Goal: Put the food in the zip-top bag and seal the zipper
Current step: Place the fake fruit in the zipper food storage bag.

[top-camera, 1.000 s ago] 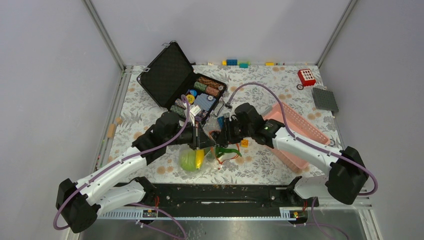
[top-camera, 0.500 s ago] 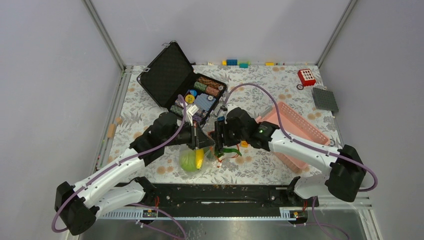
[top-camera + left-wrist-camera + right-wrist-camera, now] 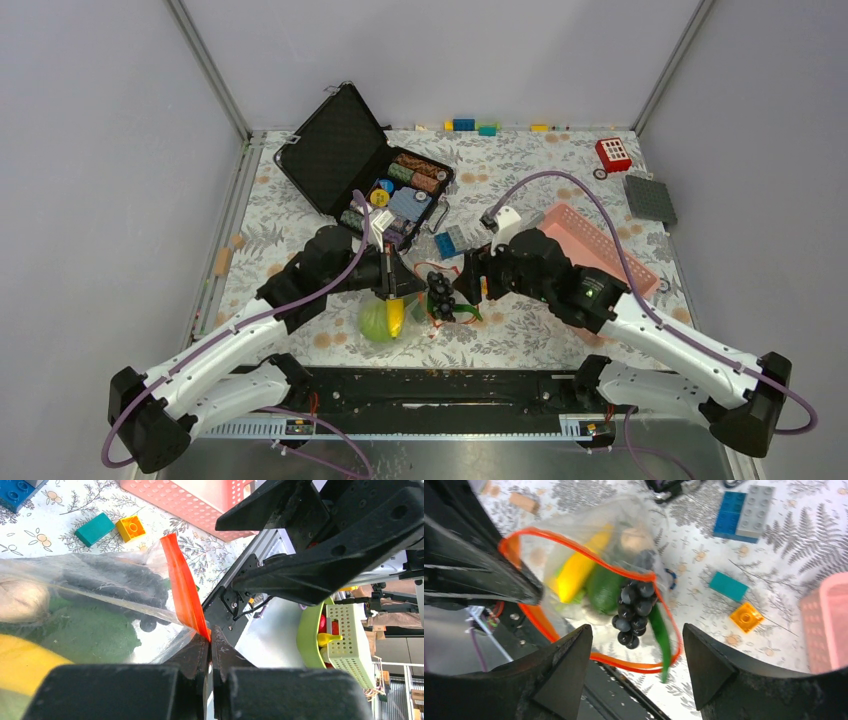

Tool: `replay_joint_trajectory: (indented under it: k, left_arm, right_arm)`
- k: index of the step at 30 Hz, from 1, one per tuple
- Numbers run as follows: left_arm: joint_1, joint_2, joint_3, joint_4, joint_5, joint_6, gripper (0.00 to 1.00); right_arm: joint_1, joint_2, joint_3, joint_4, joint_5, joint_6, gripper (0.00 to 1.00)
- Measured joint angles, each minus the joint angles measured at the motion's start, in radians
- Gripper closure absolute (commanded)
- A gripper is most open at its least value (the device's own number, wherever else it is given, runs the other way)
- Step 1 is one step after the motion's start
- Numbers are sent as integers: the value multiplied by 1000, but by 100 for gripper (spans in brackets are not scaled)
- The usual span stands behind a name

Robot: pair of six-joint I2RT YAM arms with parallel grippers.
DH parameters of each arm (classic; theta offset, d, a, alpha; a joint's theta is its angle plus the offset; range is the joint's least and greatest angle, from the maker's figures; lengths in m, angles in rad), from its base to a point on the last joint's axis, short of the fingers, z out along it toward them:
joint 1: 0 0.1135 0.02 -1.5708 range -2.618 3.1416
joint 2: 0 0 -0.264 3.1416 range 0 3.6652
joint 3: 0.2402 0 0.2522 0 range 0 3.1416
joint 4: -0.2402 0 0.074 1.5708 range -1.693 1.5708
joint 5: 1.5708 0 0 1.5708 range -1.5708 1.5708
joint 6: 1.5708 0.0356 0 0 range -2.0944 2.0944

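I found the zip-top bag (image 3: 385,322) lying on the table (image 3: 520,165) near its near edge, with food (image 3: 574,575) inside and a bunch of grapes (image 3: 632,611) at its mouth. The open case (image 3: 340,150) stood far left of it, the basket (image 3: 610,250) was to its right, and bricks (image 3: 463,125) lay along the far edge.

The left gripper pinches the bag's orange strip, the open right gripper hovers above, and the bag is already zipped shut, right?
No, the bag is unzipped: the right wrist view shows its orange strip spread in an open loop. The rest holds.
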State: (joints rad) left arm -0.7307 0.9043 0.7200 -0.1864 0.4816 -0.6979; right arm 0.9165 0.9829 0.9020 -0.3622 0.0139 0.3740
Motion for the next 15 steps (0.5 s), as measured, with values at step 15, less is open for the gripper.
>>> replay_joint_trajectory:
  k: [15]
  left_arm:
    - [0,-1,0,-3,0,1,100]
  right_arm:
    - [-2,171,-94,8,152,-66,59]
